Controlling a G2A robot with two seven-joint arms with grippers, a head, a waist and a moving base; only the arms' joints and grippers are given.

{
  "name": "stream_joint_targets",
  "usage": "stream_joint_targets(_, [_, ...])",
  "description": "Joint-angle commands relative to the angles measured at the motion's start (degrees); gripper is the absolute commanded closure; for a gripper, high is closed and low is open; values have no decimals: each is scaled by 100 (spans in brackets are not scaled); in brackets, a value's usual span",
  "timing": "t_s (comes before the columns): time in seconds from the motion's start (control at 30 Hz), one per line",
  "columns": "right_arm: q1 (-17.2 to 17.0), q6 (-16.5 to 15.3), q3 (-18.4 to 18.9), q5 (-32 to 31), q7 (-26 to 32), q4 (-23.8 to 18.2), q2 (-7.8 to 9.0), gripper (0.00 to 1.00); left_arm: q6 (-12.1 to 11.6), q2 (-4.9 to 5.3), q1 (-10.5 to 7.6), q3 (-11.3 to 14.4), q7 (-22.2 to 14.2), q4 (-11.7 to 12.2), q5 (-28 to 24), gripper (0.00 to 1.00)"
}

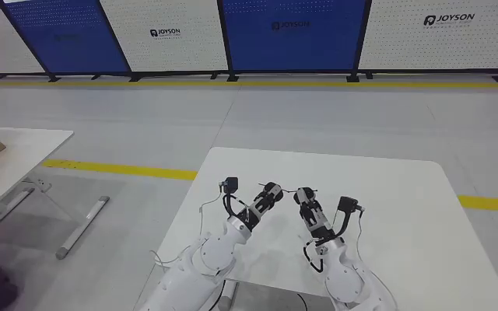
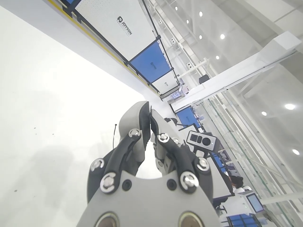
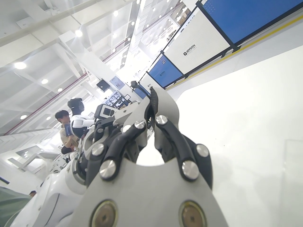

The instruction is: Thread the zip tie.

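zip tie (image 1: 286, 191) spans left gripper (image 1: 272, 189) to right gripper (image 1: 300, 194) | grippers side by side above table (image 1: 389, 202)

zip tie (image 3: 134, 84): 1 | tools: 2, left tool (image 1: 274, 189), right tool (image 1: 300, 194) | tables (image 1: 389, 202): 2

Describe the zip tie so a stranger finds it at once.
Over the white table, the left gripper and right gripper nearly meet. The zip tie is the thin black strand between their tips, ending in a small blocky head; nothing nearby is so thin.
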Motion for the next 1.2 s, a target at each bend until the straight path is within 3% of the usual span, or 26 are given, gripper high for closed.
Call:
stream_joint_targets(0.0, [1,-6,-2,-12,18,-4,-1,100,10,-4,-4,1,0,-5,-2,100])
stream_joint_targets(0.43, [30,-46,14,69,113,2,-18,100,19,-28,16,43,-53,-37,26,100])
stream_joint_targets(1.17, [158,-46,-46,238,191,145,-51,100,-136,-8,163,-183,-318,-222,-256,100])
